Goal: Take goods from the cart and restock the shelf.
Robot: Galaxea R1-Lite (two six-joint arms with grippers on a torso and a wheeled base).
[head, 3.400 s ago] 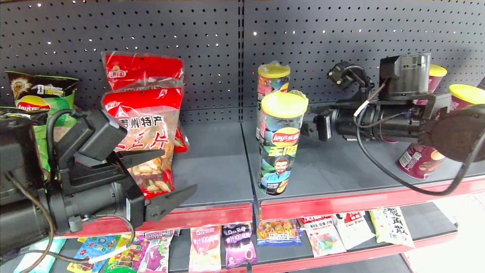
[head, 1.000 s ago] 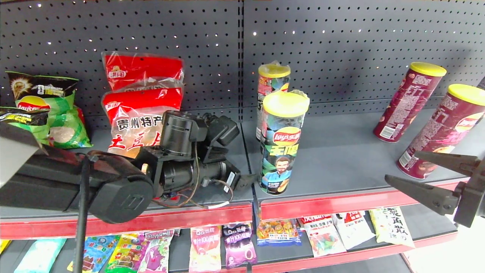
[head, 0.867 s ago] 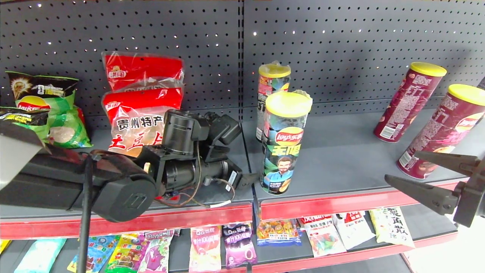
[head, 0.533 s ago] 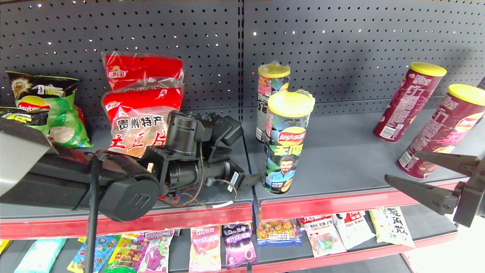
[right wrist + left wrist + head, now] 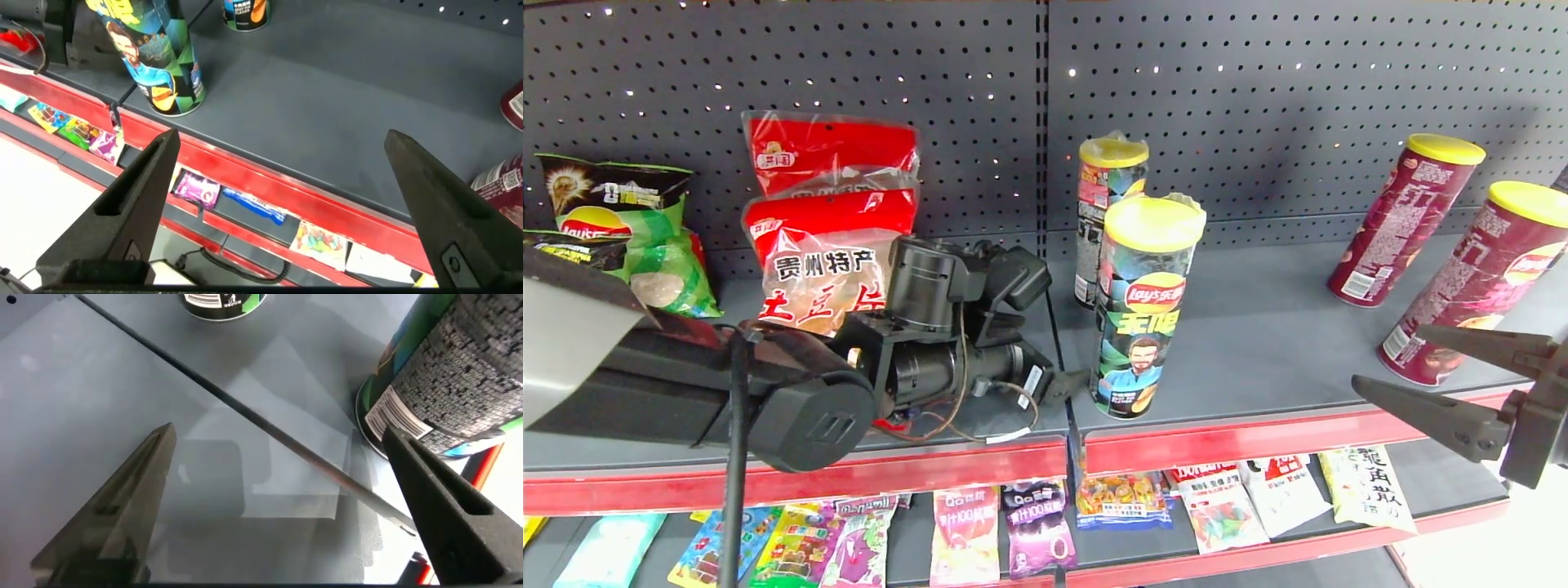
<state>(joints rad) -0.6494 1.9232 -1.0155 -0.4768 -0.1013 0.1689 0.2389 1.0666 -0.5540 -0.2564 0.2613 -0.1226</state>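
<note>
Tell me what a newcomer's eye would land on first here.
The tall green-and-blue chip can with a yellow lid stands near the front edge of the grey upper shelf, with the left claw open beside its base. Farther right sit two maroon yellow-lidded cans, the right claw open in front of them.

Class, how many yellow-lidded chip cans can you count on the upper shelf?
4. In the middle: the front middle can, with the rear middle can behind it. At the right: the rear maroon can and the front maroon can. More may sit beyond the right edge.
</note>
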